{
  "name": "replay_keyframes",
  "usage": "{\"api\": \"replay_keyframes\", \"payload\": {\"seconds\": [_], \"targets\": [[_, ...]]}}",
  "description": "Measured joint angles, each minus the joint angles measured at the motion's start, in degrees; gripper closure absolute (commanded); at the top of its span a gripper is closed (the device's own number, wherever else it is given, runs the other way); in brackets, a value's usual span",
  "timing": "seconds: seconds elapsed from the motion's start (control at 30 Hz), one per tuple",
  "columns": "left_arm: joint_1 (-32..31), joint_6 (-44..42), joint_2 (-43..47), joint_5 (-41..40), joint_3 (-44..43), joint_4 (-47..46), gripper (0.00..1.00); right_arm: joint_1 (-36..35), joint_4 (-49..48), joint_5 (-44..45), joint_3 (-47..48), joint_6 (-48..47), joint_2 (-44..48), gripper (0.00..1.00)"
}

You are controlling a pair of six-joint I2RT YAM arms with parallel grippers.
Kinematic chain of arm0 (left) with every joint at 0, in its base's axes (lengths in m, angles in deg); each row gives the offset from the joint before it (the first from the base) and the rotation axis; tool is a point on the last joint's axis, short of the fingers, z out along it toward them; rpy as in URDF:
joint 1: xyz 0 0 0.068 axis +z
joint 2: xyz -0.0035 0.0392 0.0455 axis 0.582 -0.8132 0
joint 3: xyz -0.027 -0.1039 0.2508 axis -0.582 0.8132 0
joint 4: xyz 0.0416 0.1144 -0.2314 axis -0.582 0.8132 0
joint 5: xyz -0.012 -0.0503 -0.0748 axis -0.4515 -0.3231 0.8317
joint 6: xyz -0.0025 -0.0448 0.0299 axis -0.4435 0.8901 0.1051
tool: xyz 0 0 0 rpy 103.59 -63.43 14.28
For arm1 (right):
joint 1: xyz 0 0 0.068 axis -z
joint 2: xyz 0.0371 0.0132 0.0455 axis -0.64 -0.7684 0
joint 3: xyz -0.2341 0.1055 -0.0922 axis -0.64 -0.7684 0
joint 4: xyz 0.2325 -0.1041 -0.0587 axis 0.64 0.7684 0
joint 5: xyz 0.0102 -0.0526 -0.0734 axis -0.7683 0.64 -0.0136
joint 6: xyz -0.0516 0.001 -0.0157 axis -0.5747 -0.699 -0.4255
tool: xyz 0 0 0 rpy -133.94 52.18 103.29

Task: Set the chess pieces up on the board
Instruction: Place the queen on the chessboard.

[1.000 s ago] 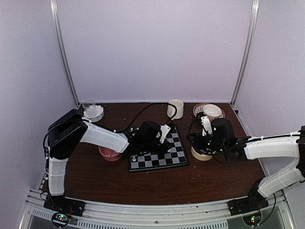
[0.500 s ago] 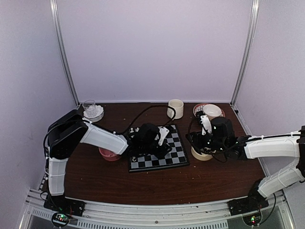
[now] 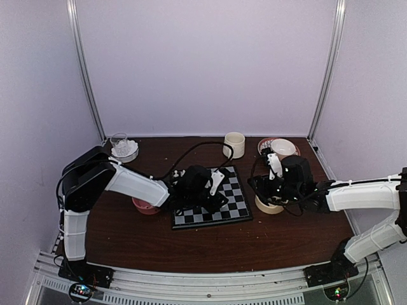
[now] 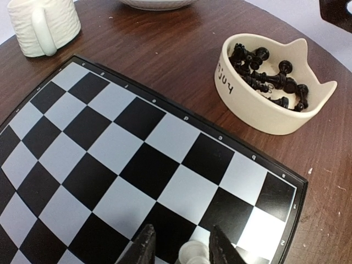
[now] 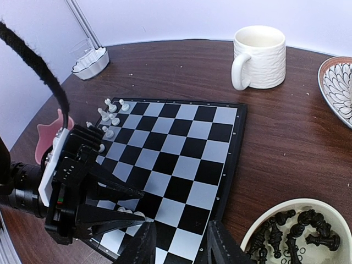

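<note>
One white piece stands between the fingers of my left gripper, a little way in from the edge of the board close to a corner. The fingers are apart. I see a gap on one side of the piece, while the other side sits very near a finger, and I cannot tell whether it touches.

Several more white pieces stand along the board's edge beside my left wrist. The black pieces lie heaped in a cream bowl on the worktop, just off the board's corner. A mug sits past the far edge.

My right gripper hangs above the gap between board and bowl. Its fingers are apart, with nothing between them.

Risks, as I judge them:
- Backing the left gripper away at a slant could drag the near finger against the piece. It is small and light, so it would tip or slide off its square. A straight lift looks safer.
- My left wrist is bulky and low. A sideways swing could sweep over the standing white row.
- The black pieces are tangled. My right gripper could pinch two at once, catch one crooked, or strike the bowl's notched rim.
- Both arms are working close together over the same board corner, so they could knock each other.
</note>
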Motion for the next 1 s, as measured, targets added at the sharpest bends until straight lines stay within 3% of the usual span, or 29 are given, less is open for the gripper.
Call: {"api": "replay_keyframes", "payload": {"seconds": [0.5, 0.8, 1.0], "targets": [[0.0, 0.92, 2.89, 1.55, 0.52, 2.21, 0.62, 0.04, 0.22, 0.0, 0.04, -0.17, 0.0, 0.66], [-0.02, 5.05, 4.0, 0.0, -5.29, 17.92, 0.5, 0.04, 0.57, 0.02, 0.04, -0.17, 0.72, 0.66], [-0.02, 6.29, 4.13, -0.42, -7.56, 24.15, 0.48, 0.04, 0.59, 0.28, 0.04, -0.17, 2.08, 0.66]]}}
